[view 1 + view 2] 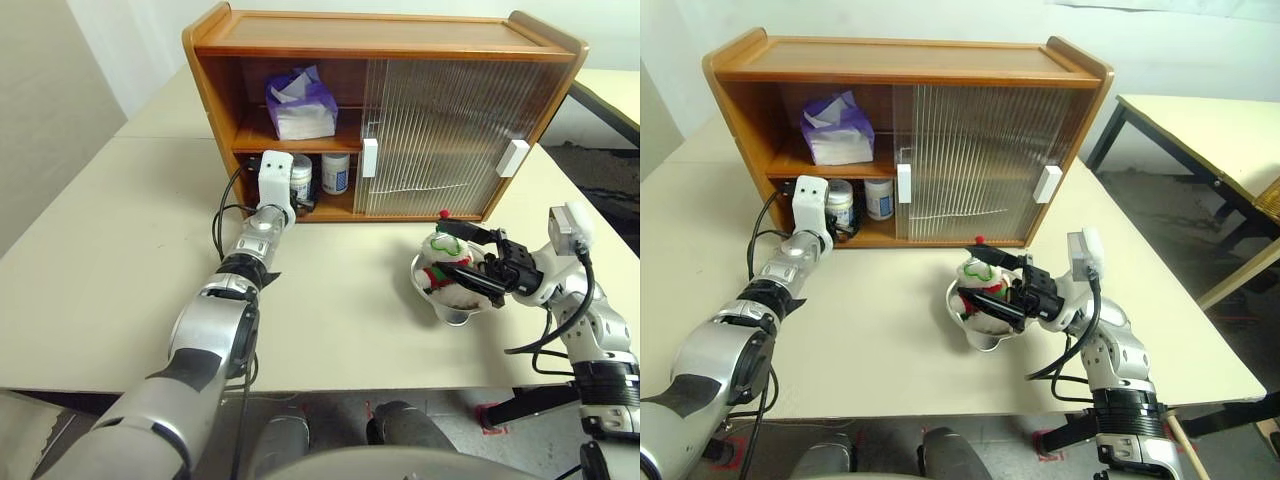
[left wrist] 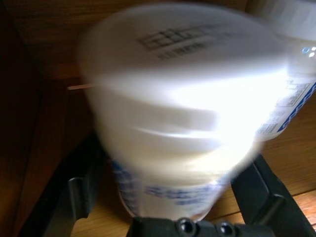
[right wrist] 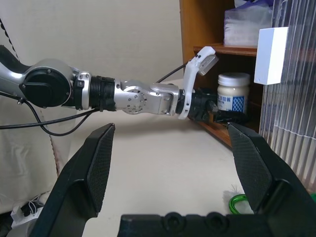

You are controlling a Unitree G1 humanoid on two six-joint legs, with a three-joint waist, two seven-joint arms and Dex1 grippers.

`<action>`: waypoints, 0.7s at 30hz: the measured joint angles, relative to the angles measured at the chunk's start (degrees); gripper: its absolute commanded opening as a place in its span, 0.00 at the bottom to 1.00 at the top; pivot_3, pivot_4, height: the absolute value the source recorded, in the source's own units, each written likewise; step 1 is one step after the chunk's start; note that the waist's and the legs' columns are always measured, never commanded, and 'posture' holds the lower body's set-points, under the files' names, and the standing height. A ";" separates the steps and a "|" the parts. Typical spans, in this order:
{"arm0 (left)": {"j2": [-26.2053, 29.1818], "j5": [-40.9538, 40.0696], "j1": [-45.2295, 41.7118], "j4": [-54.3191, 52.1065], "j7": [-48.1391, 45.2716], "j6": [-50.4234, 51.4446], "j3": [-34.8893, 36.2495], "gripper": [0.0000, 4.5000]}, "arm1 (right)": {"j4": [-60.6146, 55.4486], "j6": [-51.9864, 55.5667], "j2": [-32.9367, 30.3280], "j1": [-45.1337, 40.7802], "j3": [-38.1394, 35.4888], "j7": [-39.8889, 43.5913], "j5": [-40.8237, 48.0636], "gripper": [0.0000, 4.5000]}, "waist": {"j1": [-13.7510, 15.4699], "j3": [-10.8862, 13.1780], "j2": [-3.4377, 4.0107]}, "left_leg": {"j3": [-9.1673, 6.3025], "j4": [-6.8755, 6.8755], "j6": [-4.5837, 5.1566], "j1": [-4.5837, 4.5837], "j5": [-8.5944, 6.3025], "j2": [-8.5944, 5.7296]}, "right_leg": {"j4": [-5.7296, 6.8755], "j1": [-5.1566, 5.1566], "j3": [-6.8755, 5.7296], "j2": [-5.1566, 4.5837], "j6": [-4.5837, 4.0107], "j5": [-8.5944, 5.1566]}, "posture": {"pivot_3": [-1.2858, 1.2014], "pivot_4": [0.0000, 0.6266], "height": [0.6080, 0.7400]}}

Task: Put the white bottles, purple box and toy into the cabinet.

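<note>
On the cabinet's (image 1: 385, 45) lower shelf I've got the left gripper (image 1: 297, 203) spread around one bottle (image 1: 300, 177), letting go; my right gripper (image 1: 478, 262) waits wide open over the toy (image 1: 442, 262).

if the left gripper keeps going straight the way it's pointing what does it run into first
Most likely the white bottle sitting right between the left gripper's open fingers on the cabinet's lower shelf. The second white bottle stands just beside it. Whether the fingers touch the first bottle is unclear.
</note>
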 measured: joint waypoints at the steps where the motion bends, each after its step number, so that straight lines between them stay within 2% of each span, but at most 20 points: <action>1: -0.07 -0.01 0.00 0.00 -0.13 -0.02 0.20 0.99 | 0.06 -0.01 -0.06 0.00 0.00 0.11 0.00 1.00 | 0.00 0.00 0.00 | 0.00 0.00 0.00 0.01 0.00 0.00 | 0.00 0.00 0.00 0.00 -0.01 0.00 | 0.46 0.05 1.00; 11: -0.49 -0.04 1.23 -2.06 -1.18 -0.31 0.94 0.99 | 0.91 -0.41 -0.08 0.00 0.01 0.53 -0.01 1.00 | 0.12 0.00 0.01 | 0.00 -0.03 -0.02 -0.01 0.01 -0.01 | -0.02 0.00 0.00 0.00 0.00 -0.01 | 0.46 0.04 1.00; 15: -0.50 -0.09 8.89 -12.99 -1.84 0.27 0.75 0.99 | 1.57 -0.66 -0.09 0.05 -0.04 0.85 -0.05 1.00 | 0.02 0.01 0.01 | 0.03 -0.10 -0.11 -0.05 0.06 -0.02 | -0.06 -0.03 0.00 0.00 -0.01 -0.06 | 0.47 0.04 1.00; 21: -0.34 0.06 17.26 -30.52 -2.16 7.50 0.11 0.99 | 2.30 -1.23 0.62 -0.40 0.42 1.23 -0.63 1.00 | 0.76 0.02 -0.01 | 0.03 -0.13 -0.12 -0.10 0.04 -0.04 | -0.10 -0.05 0.00 0.00 -0.03 -0.12 | 0.48 0.04 1.00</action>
